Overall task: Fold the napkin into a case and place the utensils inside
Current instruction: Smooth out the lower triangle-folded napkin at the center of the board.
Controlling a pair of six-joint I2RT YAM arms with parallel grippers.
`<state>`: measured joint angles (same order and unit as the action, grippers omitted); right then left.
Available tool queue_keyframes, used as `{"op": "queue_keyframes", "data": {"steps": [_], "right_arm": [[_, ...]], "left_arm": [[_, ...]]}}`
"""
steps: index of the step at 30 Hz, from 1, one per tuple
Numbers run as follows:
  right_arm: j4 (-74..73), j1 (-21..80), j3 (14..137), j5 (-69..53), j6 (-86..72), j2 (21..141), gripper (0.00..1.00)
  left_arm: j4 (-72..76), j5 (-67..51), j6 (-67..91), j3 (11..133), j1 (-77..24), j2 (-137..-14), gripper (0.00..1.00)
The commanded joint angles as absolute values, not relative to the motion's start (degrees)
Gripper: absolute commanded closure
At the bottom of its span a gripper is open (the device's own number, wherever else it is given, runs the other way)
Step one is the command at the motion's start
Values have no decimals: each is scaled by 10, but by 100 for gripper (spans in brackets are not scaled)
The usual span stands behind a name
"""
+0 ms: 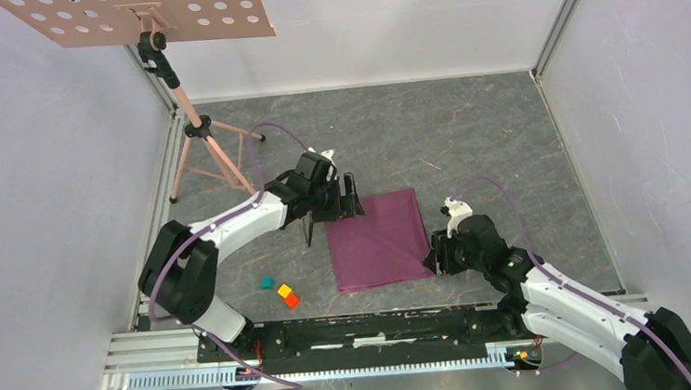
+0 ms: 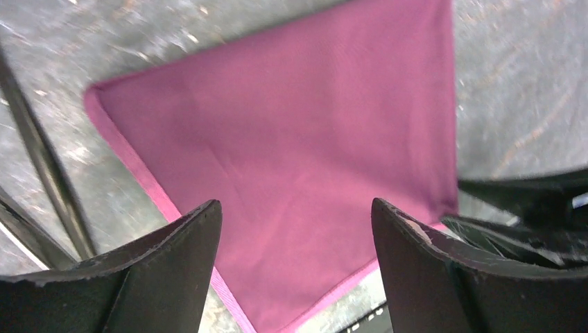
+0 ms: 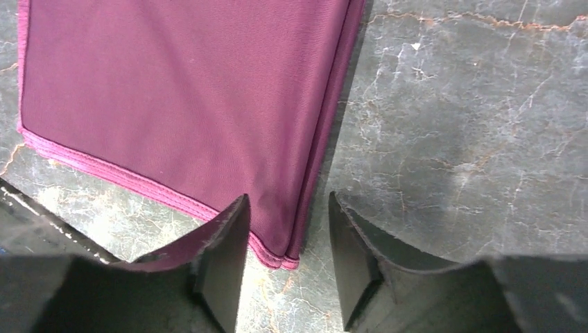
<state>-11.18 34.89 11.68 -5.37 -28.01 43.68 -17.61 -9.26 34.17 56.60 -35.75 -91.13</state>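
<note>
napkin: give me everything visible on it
Plum-purple woven cloth napkin, slightly shiny, with lighter stitched hems. Folded over: stacked layers show along its right edge. It lies flat and smooth on the dark marbled table, slightly skewed. The open right tool brackets its near right corner; contact unclear.

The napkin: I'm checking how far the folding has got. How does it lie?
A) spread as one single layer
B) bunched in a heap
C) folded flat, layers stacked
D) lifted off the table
C: the right wrist view shows the napkin flat on the table, with two hemmed edges stacked at its near corner.
</note>
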Motion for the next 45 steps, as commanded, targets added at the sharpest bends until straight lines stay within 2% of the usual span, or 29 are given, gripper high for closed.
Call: {"op": "queue_keyframes", "data": {"steps": [1, 4, 10, 15, 22, 25, 35, 45], "right_arm": [[-120, 350, 158, -12, -234, 477, 40], [-101, 342, 190, -8, -211, 525, 34], [-26, 308, 220, -22, -184, 622, 35], [15, 296, 267, -4, -164, 694, 38], [50, 288, 324, 21, -147, 777, 49], [59, 288, 333, 16, -142, 803, 58], [65, 289, 254, 52, -150, 805, 73], [27, 258, 255, 92, -91, 777, 74]], "left_arm": [[-179, -113, 344, 533, -393, -856, 14], [-179, -104, 360, 499, -422, -823, 14], [-185, -89, 388, 446, -439, -746, 13], [-238, -43, 384, 451, -439, -674, 12], [-273, -5, 377, 450, -439, -625, 11], [-278, -3, 378, 444, -437, -616, 11], [-292, -1, 371, 449, -435, -590, 10], [-297, -2, 375, 446, -434, -568, 10]]}}
